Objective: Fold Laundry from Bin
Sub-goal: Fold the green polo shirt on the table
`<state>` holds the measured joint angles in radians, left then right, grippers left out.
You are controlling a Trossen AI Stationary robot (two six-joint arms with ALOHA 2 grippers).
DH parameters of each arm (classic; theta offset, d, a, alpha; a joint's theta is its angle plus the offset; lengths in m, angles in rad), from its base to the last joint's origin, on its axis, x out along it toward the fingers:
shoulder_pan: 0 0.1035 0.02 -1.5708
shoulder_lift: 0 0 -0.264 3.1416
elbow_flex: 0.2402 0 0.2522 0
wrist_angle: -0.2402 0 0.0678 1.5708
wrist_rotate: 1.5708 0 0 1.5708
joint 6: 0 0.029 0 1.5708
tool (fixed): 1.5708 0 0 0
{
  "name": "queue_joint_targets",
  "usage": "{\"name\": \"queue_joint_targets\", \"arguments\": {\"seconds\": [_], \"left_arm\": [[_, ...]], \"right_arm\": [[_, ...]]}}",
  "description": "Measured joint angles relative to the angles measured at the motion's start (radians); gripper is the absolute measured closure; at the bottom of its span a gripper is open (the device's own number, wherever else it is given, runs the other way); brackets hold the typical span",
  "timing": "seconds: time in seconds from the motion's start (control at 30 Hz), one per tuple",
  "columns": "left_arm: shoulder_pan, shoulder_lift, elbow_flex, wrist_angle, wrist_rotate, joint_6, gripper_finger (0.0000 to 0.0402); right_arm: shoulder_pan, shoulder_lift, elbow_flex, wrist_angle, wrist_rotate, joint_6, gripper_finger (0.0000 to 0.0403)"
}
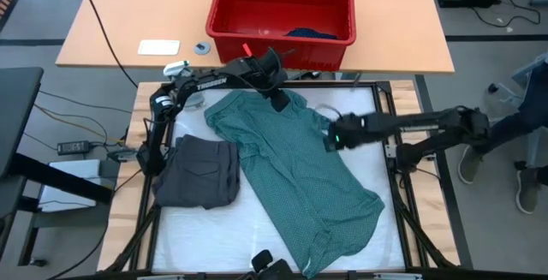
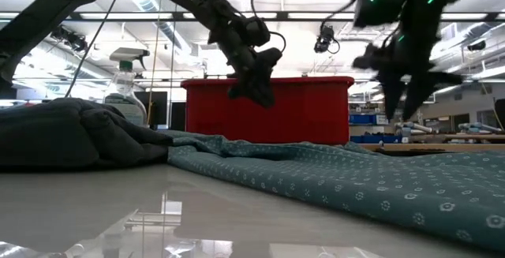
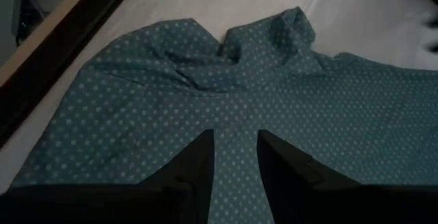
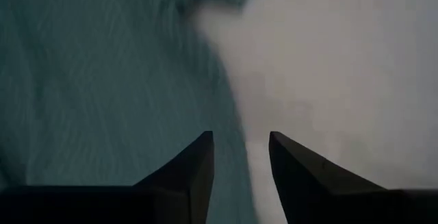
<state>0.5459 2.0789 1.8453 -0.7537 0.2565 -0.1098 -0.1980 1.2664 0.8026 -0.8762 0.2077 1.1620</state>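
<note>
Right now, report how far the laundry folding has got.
Done: a dark grey garment lies folded on the table's left side. In hand: the teal dotted T-shirt is spread flat and unfolded, the left gripper above its collar end, the right gripper over its right edge, both open and holding nothing. Left: that shirt, plus a dark blue piece in the red bin.

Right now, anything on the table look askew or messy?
Yes. The green dotted shirt lies diagonally across the table, rumpled and bunched near its top edge, not squared up. The folded grey piece beside it looks tidy. Both end effectors, left and right, hover open over the shirt.
</note>
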Motion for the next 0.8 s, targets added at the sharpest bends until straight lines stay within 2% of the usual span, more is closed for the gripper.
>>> {"name": "queue_joint_targets", "arguments": {"seconds": [0.17,0.33,0.5,0.6,0.8], "left_arm": [[0.006,-0.001,0.052,-0.015,0.000,0.086,0.0286],[0.029,-0.002,0.081,0.001,0.000,0.099,0.0286],[0.060,-0.002,0.081,0.010,-0.001,0.113,0.0286],[0.077,-0.002,0.080,0.010,-0.001,0.144,0.0286],[0.106,-0.002,0.079,0.020,-0.001,0.150,0.0286]], "right_arm": [[-0.285,0.087,-0.015,0.182,-0.024,-0.250,0.0254],[-0.461,0.217,-0.015,0.357,-0.227,-0.427,0.0254],[-0.516,0.324,-0.001,0.431,-0.307,-0.508,0.0255],[-0.527,0.371,0.026,0.440,-0.336,-0.543,0.0272],[-0.523,0.374,0.081,0.442,-0.283,-0.606,0.0387]]}}
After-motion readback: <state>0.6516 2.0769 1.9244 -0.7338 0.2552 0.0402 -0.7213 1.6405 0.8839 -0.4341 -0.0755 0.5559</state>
